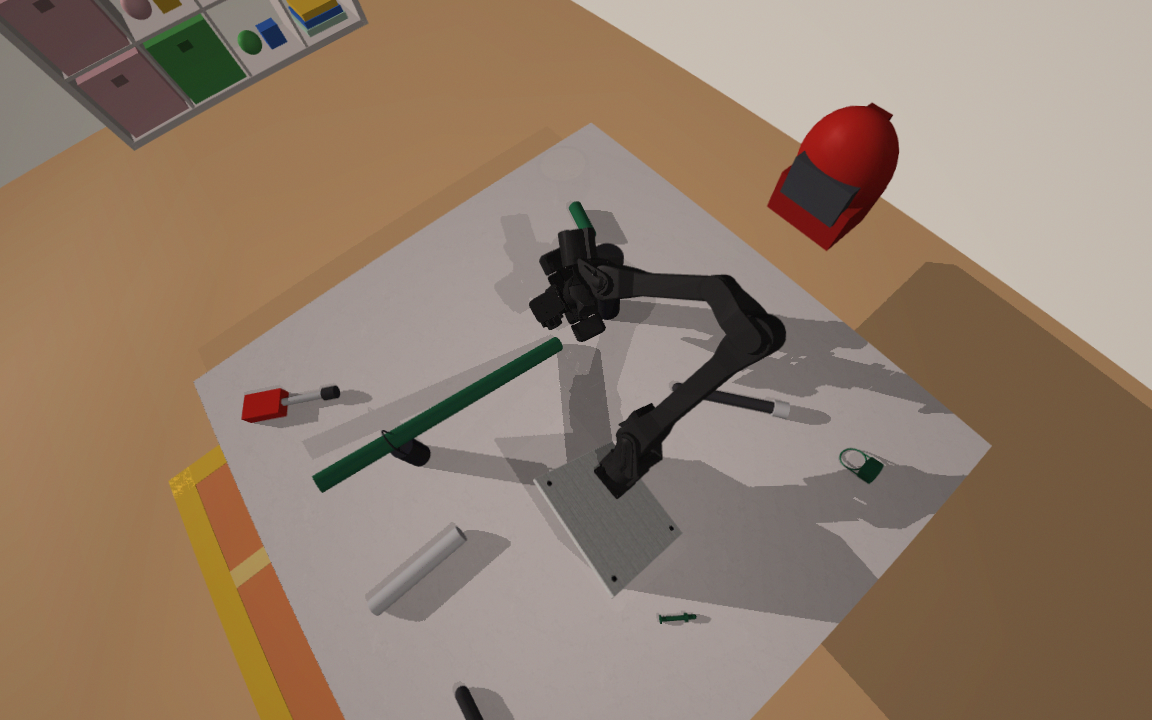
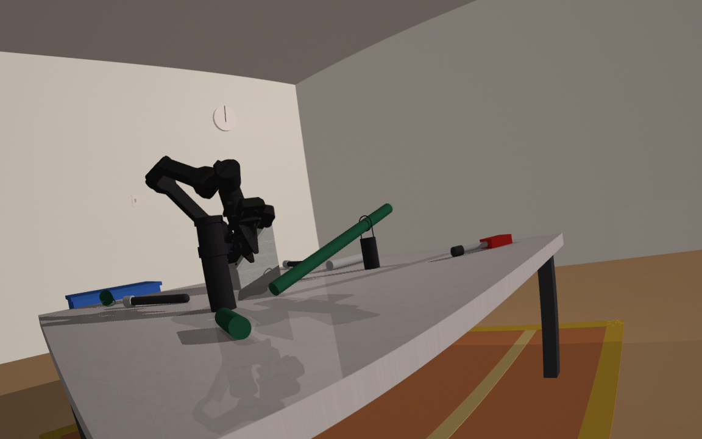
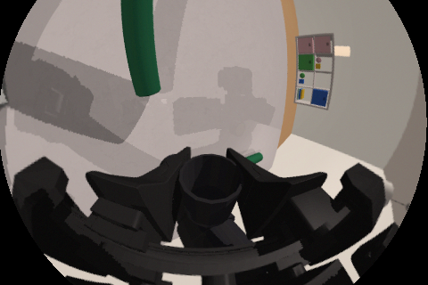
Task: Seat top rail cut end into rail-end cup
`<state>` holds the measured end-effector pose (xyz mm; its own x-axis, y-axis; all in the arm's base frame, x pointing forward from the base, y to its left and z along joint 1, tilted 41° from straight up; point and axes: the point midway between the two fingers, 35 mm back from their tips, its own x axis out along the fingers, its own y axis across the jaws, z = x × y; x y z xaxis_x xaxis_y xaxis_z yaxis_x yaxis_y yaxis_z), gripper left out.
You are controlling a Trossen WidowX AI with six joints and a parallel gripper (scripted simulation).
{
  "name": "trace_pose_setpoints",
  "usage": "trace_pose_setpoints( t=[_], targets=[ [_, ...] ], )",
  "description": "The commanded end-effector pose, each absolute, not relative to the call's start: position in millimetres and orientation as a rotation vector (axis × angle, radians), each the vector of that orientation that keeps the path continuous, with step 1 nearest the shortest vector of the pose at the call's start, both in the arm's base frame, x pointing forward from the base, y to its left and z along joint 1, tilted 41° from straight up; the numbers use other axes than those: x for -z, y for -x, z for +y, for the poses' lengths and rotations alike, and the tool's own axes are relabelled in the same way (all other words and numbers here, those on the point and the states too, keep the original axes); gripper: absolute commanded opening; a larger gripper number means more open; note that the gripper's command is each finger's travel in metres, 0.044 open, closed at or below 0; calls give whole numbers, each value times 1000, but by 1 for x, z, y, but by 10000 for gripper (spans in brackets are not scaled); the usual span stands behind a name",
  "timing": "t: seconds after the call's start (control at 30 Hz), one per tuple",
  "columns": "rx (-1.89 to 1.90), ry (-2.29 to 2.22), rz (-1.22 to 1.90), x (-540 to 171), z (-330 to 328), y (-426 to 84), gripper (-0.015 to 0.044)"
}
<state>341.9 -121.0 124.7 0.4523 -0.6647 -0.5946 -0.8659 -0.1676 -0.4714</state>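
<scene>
The green rail slants through the wire loop on the small black post. Its low end is near the table, outside the cup. The big black post stands upright, partly behind the arm. The black rail-end cup has its round mouth towards the wrist camera. My gripper is shut on the cup, a finger on each side, beside the post's upper part. The rail's low end is apart from cup and fingers. The brace band is hard to make out against the dark post.
A short green cylinder lies by the big post's foot. A grey pipe, a red-headed mallet, a black rod and a green looped cap lie on the table.
</scene>
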Motion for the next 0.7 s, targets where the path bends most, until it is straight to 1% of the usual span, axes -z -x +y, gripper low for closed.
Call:
trace_pose_setpoints(
  t=[0.0,0.67],
  targets=[
    [-364,1932,1275,-124,-120,-339,0],
    [-553,2020,1222,-124,-118,-323,0]
  ],
)
